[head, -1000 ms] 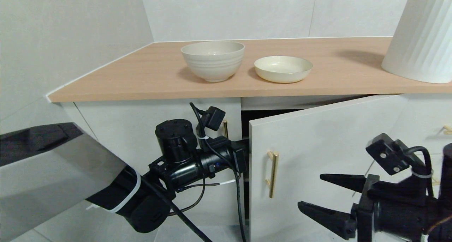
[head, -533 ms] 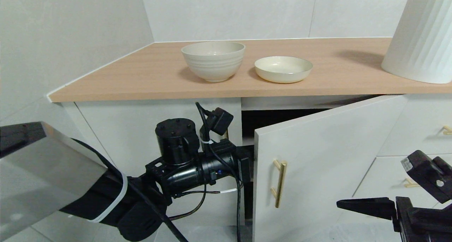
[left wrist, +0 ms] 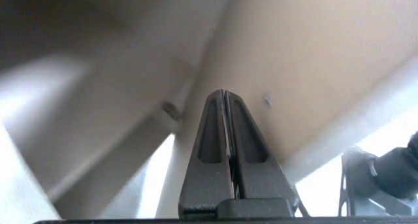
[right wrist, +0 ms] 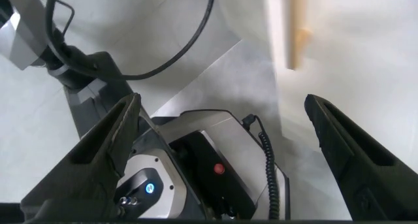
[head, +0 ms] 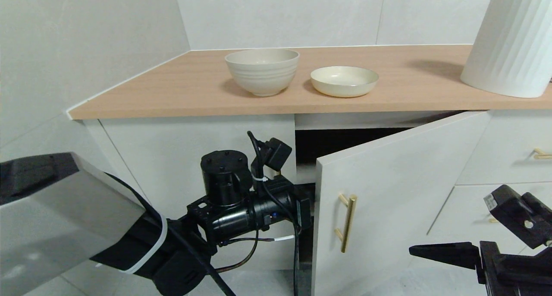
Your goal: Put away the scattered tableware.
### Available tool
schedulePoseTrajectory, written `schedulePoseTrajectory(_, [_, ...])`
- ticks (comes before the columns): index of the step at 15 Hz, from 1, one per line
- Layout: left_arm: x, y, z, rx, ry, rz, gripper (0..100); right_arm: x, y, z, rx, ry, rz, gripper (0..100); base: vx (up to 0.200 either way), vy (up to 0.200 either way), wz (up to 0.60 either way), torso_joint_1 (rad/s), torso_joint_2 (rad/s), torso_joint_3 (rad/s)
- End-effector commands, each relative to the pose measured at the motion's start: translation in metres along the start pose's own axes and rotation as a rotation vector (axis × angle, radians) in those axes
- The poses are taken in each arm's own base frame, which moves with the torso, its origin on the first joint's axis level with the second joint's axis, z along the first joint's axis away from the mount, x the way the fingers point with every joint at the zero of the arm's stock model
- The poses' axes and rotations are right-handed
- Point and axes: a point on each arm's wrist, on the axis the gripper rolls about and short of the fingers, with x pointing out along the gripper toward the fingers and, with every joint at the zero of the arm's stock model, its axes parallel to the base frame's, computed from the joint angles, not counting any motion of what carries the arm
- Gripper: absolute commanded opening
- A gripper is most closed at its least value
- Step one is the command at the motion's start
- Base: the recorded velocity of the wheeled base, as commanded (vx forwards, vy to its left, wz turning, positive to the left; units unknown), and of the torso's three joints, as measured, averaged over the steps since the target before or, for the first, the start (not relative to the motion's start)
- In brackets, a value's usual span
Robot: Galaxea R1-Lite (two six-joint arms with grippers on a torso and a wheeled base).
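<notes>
A deep cream bowl [head: 261, 71] and a shallow cream dish [head: 344, 80] stand side by side on the wooden counter [head: 181, 93]. Below them a white cabinet door [head: 388, 188] with a gold handle [head: 347, 222] hangs partly open. My left arm [head: 250, 205] reaches into the gap at the door's free edge, and the door hides the fingers from the head. In the left wrist view my left gripper [left wrist: 224, 96] is shut on nothing, against the door's inner side. My right gripper [right wrist: 222, 152] is open and empty, low at the right in front of the door, one finger [head: 444, 249] showing.
A tall white ribbed container [head: 509, 41] stands on the counter at the right. Drawers with gold handles [head: 541, 154] lie to the right of the open door. Tiled walls close off the counter's back and left side. The cabinet interior [head: 345, 140] is dark.
The cabinet door has swung further open, its free edge moving right. My right gripper has moved to the right. The head view has shifted slightly.
</notes>
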Motion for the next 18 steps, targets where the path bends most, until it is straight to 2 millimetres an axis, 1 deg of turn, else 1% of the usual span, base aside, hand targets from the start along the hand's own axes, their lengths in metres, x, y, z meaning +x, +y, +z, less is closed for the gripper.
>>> schedulePoseTrajectory(1, [0.002,0.001,-0.002,-0.002,0.004,0.0,0,0.002,-0.001,-0.001,0.003,0.009,-0.001,100,-0.2,0.0,0.0,-0.007,0.0,0.007])
schedulePoseTrajectory(2, [0.002,0.002,-0.002,-0.003,0.003,0.0,0,0.002,-0.001,-0.001,0.003,0.009,-0.001,100,-0.2,0.0,0.0,0.002,0.0,0.017])
schedulePoseTrajectory(6, [0.009,0.005,-0.004,-0.002,-0.001,0.002,0,0.002,-0.001,-0.001,0.003,0.009,-0.001,100,0.0,0.0,0.0,0.0,0.0,0.0])
schedulePoseTrajectory(8, [0.02,0.012,-0.006,0.0,-0.008,0.014,0,0.002,-0.001,-0.002,0.002,0.01,-0.002,100,0.0,0.0,0.0,0.0,0.0,0.0])
schedulePoseTrajectory(11, [0.027,0.015,-0.008,0.001,-0.01,0.015,0,0.002,-0.001,-0.002,0.002,0.01,-0.002,100,0.0,0.0,0.0,0.0,0.0,0.0])
schedulePoseTrajectory(14, [0.03,0.015,-0.012,-0.002,-0.003,0.016,0,0.002,-0.001,-0.002,0.003,0.01,-0.002,100,-0.2,0.0,0.0,0.007,0.0,-0.001])
schedulePoseTrajectory(18, [0.034,0.018,-0.016,-0.004,-0.004,0.041,0,0.001,0.0,-0.002,0.0,0.008,0.0,100,0.0,0.0,0.0,0.0,0.0,0.0])
